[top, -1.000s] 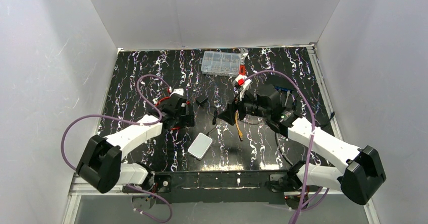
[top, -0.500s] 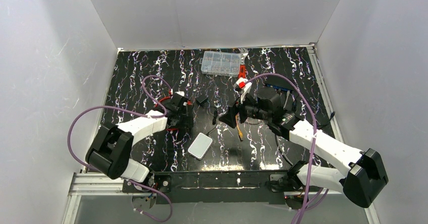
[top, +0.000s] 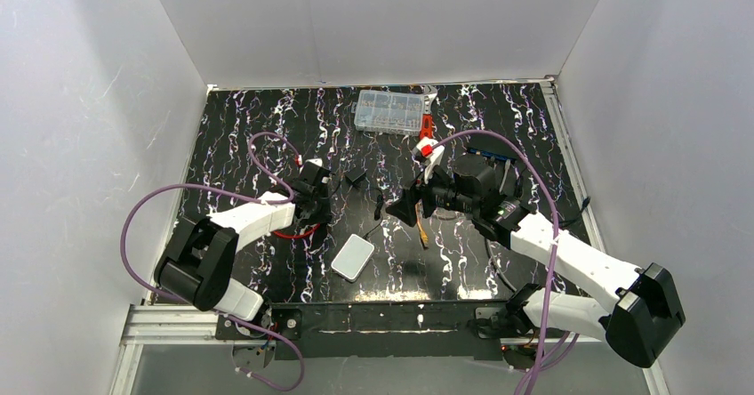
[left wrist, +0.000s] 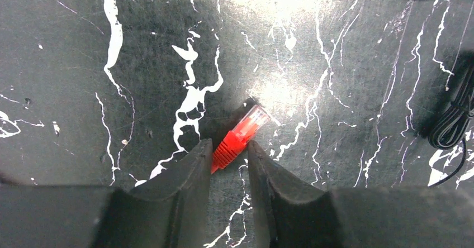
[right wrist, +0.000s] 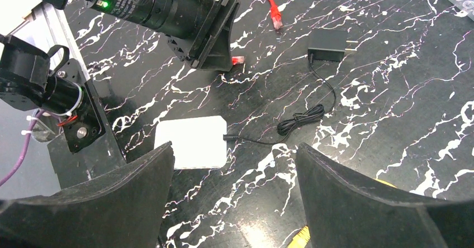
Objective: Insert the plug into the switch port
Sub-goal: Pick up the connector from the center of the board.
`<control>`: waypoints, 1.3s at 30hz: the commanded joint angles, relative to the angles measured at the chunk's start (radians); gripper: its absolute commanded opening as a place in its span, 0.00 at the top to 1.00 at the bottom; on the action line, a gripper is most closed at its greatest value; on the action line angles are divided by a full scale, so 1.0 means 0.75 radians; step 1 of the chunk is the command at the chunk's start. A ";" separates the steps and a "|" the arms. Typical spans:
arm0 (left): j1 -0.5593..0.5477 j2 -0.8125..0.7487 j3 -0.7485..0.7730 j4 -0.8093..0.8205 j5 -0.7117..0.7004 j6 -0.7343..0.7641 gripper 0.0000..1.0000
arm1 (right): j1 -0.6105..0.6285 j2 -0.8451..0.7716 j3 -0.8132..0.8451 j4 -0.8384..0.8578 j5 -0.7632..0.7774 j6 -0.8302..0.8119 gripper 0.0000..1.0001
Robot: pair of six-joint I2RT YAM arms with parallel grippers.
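Note:
My left gripper (left wrist: pixel 228 144) is low over the table, shut on the ribbed boot of a red connector (left wrist: pixel 240 136) whose clear tip points away from me. From above, the left gripper (top: pixel 318 206) sits left of centre on the red wire (top: pixel 289 232). A thin orange cable (top: pixel 421 226) lies under my right gripper (top: pixel 391 206), and a bit of it shows in the right wrist view (right wrist: pixel 302 238). The plug on it is too small to make out. The black switch (top: pixel 496 157) peeks out blue-edged behind the right arm; its ports are hidden. My right gripper (right wrist: pixel 235 150) hangs wide open, holding nothing.
A white-grey rounded box (top: pixel 353 257) lies near the front centre. A small black power adapter (right wrist: pixel 327 52) with a coiled black lead (right wrist: pixel 299 119) lies between the arms. A clear parts organiser (top: pixel 389 110) stands at the back edge. White walls close in three sides.
The left gripper's jaws have narrowed from wide apart to pinching the red connector, and the left arm has shifted a little back and right. The right arm has barely moved.

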 commanded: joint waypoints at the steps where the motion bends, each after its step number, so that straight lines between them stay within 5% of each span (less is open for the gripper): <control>1: 0.001 0.026 -0.053 -0.047 0.091 -0.046 0.78 | 0.006 -0.012 0.004 0.033 0.009 -0.013 0.15; 7: 0.001 0.043 -0.067 -0.006 0.163 -0.055 1.00 | 0.010 -0.002 0.011 0.029 0.017 -0.011 0.15; 15: 0.001 -0.037 -0.053 -0.026 0.178 -0.036 1.00 | 0.009 -0.008 0.032 0.006 0.029 -0.017 0.15; 29: 0.001 -0.504 0.012 -0.134 0.344 -0.021 1.00 | 0.007 -0.051 0.026 0.163 0.063 0.167 0.13; 39: 0.001 -0.743 0.015 -0.078 0.499 -0.099 1.00 | 0.010 0.007 0.054 0.219 -0.246 0.226 0.14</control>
